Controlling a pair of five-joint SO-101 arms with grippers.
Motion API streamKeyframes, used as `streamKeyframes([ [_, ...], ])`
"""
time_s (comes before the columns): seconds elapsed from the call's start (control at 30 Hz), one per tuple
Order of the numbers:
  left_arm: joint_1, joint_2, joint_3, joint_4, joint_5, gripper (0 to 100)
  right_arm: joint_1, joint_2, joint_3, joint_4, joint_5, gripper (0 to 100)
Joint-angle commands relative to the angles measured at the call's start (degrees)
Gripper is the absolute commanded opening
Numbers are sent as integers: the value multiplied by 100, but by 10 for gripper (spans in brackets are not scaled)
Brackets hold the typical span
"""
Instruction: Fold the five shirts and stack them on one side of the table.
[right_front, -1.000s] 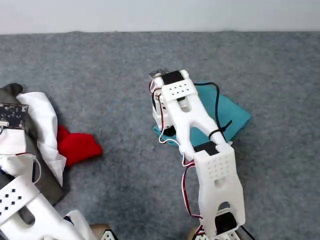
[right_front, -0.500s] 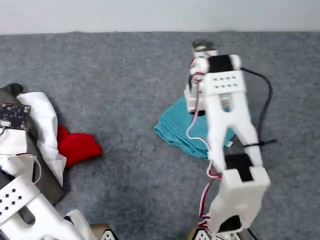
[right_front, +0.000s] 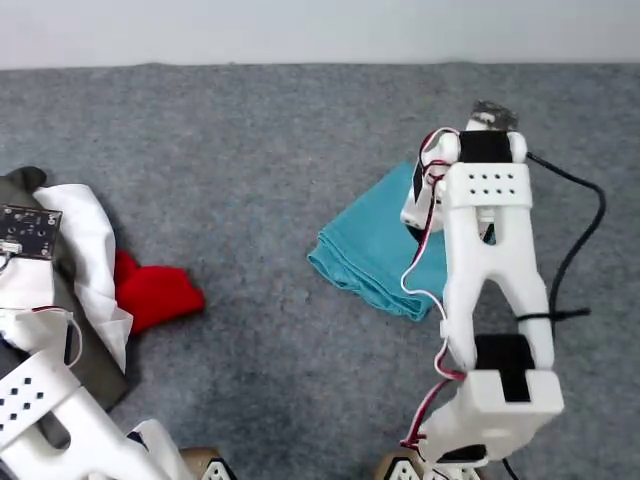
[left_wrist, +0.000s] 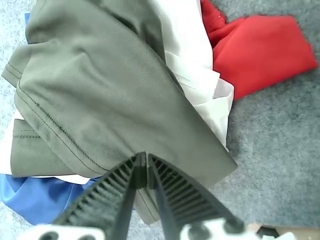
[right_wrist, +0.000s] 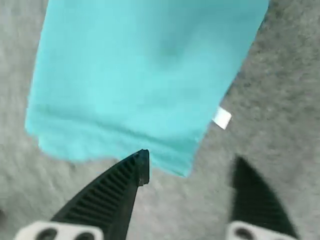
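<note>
Left claw (left_wrist: 145, 159) clenched, tips together right at the grey shirt (left_wrist: 100, 100) topping the heap on the left arm's side of the desk (right_front: 220, 130); can't tell if cloth is pinched. Blue shirt (left_wrist: 35, 205) under the grey one, white shirt (left_wrist: 185, 55) beside it, red shirt (left_wrist: 260, 50) sticking out past the white. Right claw (right_wrist: 192, 160) released, fingers wide apart, over the edge of the folded teal shirt (right_wrist: 145, 75), which lies flat, well apart from the heap. Small white tag (right_wrist: 222, 119) at its edge.
</note>
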Motion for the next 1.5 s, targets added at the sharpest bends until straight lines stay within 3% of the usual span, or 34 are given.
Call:
streamKeyframes([
  [0.0,26,-70,-13,44,-141,19,4,330,-9,-593,-484,408],
  [0.47,0,-79,180,44,-290,19,31,2378,-35,-2404,-932,391],
  [0.57,0,-79,242,44,-290,19,48,2686,-35,-2492,-914,291],
  [0.73,0,-79,215,26,-299,19,154,2756,-105,-2387,-888,9],
  [0.83,0,-79,207,18,-299,19,286,2747,-105,-2202,-888,39],
  [0.9,0,-79,224,9,-299,19,444,2721,-123,-2026,-730,6],
  [1.03,0,-79,207,9,-299,19,910,2431,-325,-1525,457,9],
  [1.17,0,-79,198,9,-308,19,1877,2009,-501,-1297,2084,9],
  [1.47,26,-79,198,9,-308,19,3934,1727,-897,-1745,6778,9],
])
